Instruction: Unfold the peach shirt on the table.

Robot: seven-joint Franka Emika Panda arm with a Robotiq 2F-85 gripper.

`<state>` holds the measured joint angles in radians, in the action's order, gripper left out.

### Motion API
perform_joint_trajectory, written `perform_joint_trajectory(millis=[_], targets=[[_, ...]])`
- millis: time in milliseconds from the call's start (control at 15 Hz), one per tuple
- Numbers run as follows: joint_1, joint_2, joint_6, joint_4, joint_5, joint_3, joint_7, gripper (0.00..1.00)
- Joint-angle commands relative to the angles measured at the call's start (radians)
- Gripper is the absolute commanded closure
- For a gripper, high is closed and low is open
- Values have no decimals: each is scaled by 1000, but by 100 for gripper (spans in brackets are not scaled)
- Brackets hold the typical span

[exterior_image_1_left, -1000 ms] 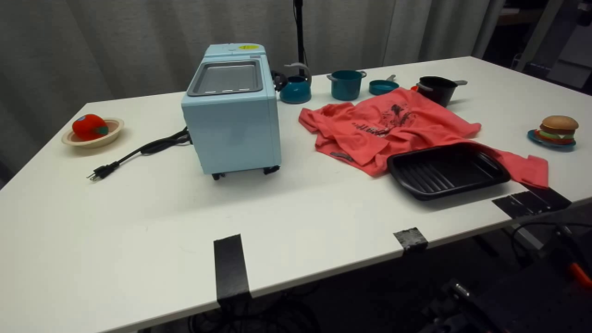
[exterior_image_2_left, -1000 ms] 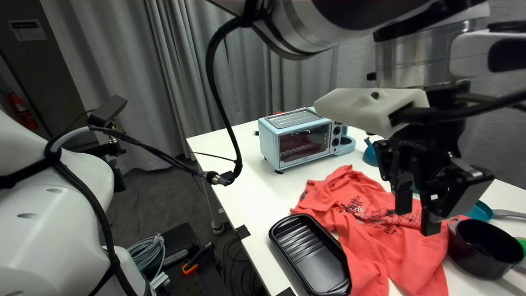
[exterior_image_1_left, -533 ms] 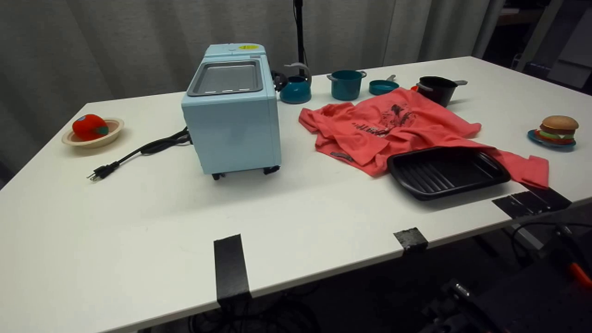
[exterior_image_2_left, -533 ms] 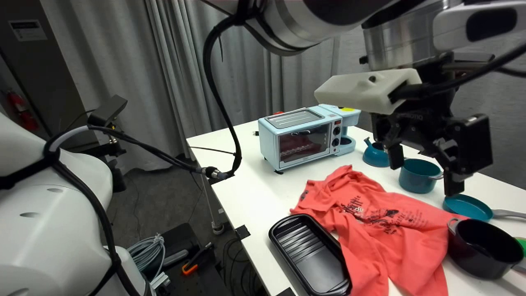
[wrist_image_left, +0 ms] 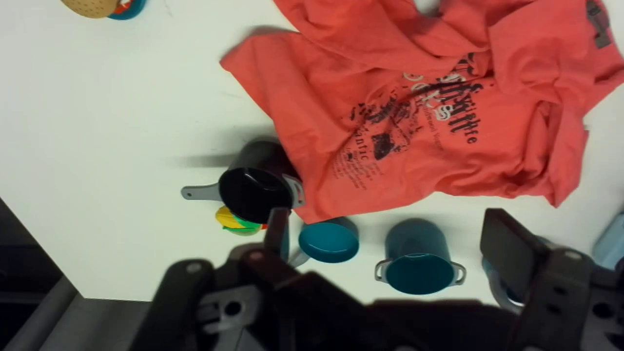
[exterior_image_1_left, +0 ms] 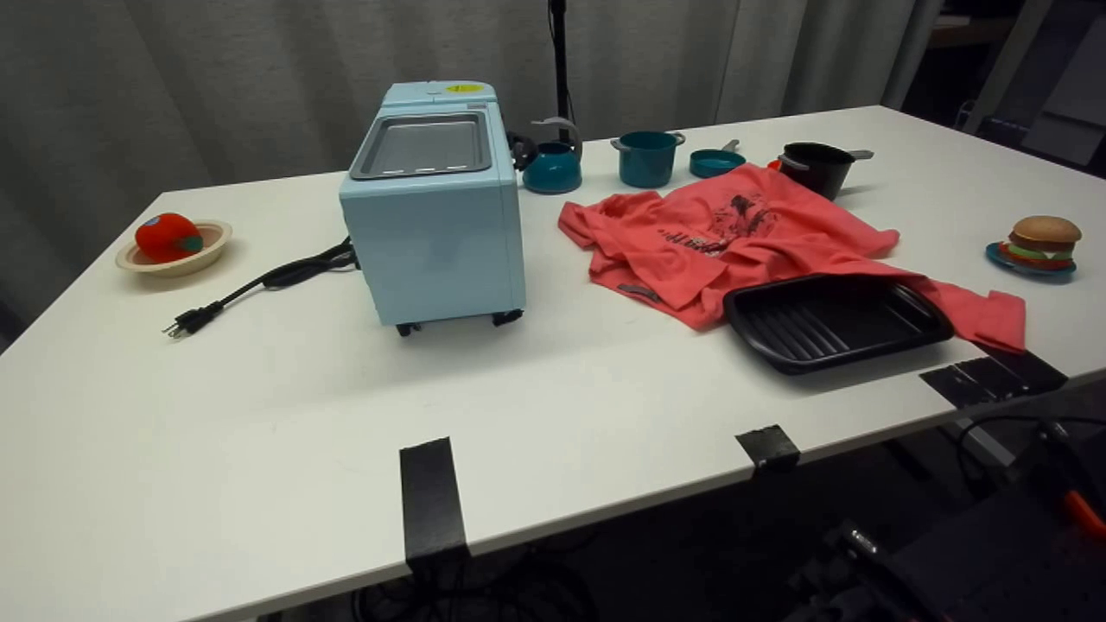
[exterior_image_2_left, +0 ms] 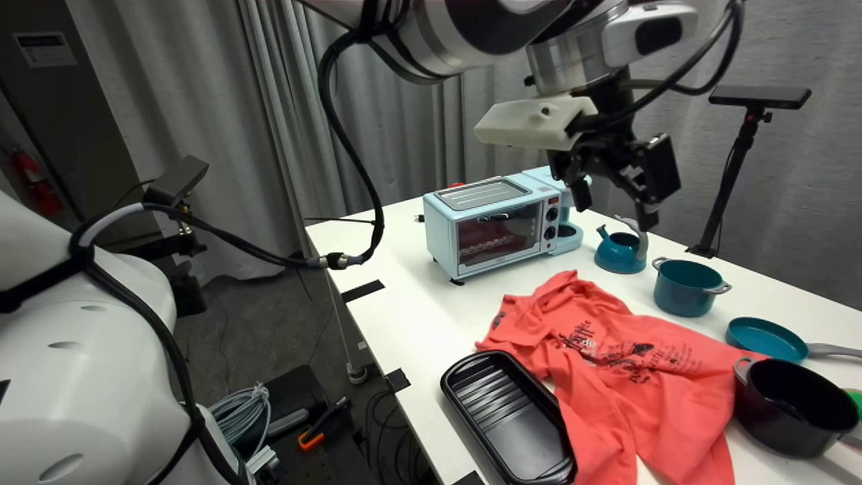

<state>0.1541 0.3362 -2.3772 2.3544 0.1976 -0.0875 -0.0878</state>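
**Peach shirt (exterior_image_1_left: 734, 246) wrinkled on white table (exterior_image_1_left: 259, 415), gripper (wrist_image_left: 390, 234) raised with fingers apart**

Lies creased right of centre in an exterior view and at upper right in the wrist view, print facing up, one sleeve stretching to lower right as far as the black tape (exterior_image_1_left: 994, 378) near the front edge. Up in the air in an exterior view, well apart from the cloth: gripper, fingers spread wide at the bottom of the wrist view.

Tight toward the front: black ridged pan (exterior_image_1_left: 838, 324), touching the shirt along its far rim. Tight toward the back: dark pot (exterior_image_1_left: 812, 168) right at the cloth's edge, touching or just beside, cannot tell which; teal skillet (exterior_image_1_left: 717, 162) near the same edge; teal pot (exterior_image_1_left: 648, 162) and teal kettle (exterior_image_1_left: 553, 171) farther left.

Opens out between shirt and blue toaster oven (exterior_image_1_left: 436, 250), and more widely across the lower left of the frame. More white surface at right, toward a toy burger (exterior_image_1_left: 1044, 233) on a blue plate (exterior_image_1_left: 1028, 267). At left, power cord (exterior_image_1_left: 294, 272) and red object (exterior_image_1_left: 167, 238) in a cream dish (exterior_image_1_left: 173, 268).

Flat, pale surface with faint marks. Behind, grey curtains (exterior_image_1_left: 259, 86); at right in an exterior view, black stand (exterior_image_2_left: 731, 172); at lower left, cable coil (exterior_image_2_left: 246, 411).
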Motion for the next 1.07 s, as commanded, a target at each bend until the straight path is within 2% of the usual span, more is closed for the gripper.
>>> perform_joint_trajectory(millis=[0,67,133,1000], targets=[[-52,31,-21,38,-56,23,29,0],[-65,33,-21,43,-65,30,33,0],[-41,0,2,9,-34,32,4,0],[-57,0,2,14,-40,42,5,0]])
